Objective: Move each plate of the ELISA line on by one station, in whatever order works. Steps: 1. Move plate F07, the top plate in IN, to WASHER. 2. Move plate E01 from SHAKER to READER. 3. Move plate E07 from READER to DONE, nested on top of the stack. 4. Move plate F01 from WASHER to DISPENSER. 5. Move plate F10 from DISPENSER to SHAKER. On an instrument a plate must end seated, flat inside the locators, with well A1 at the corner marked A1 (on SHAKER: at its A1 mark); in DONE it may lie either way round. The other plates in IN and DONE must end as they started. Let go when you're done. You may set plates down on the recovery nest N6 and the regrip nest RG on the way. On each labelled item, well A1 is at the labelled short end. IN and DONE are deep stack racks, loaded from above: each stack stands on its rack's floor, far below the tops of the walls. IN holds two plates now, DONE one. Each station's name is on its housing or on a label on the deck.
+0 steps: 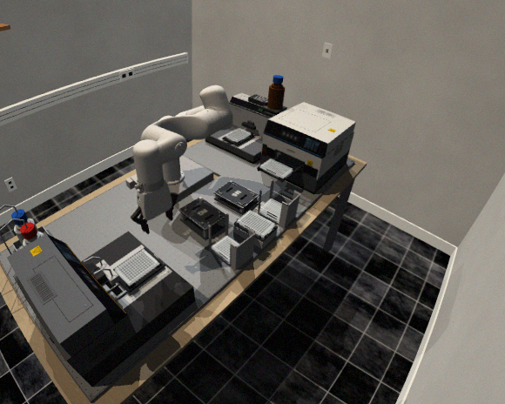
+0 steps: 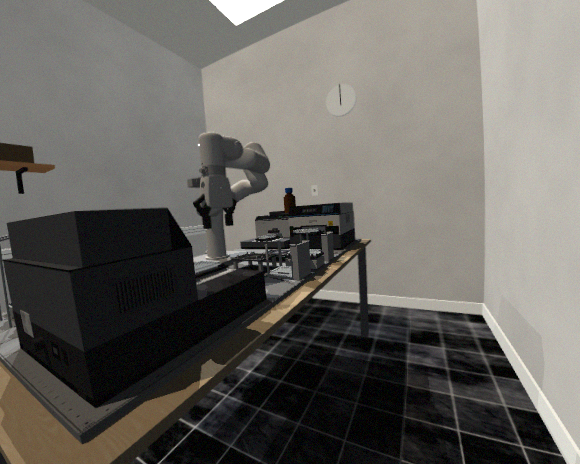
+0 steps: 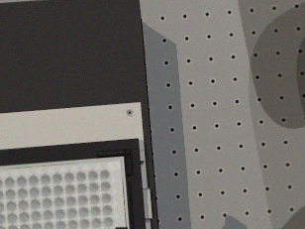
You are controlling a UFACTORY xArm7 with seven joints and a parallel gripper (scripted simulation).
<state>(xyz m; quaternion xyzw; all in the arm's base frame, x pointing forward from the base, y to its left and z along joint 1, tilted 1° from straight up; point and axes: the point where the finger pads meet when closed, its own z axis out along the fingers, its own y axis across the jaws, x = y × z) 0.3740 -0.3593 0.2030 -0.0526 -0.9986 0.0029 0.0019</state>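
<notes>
The gripper point(image 1: 156, 219) hangs above the perforated surface point(image 1: 92, 218) with its fingers spread fully apart and nothing between them. A white well plate point(image 1: 137, 265) sits in the dark tray of the large instrument point(image 1: 57, 300) at the near-left end; the wrist view shows this plate's corner point(image 3: 59, 194) at lower left. Other plates rest in the racks point(image 1: 241, 252) near the front edge. Labels are unreadable.

Lab | bench instruments point(image 1: 309, 131) — well plates point(image 1: 137, 265) — reagent bottle point(image 1: 276, 92)
</notes>
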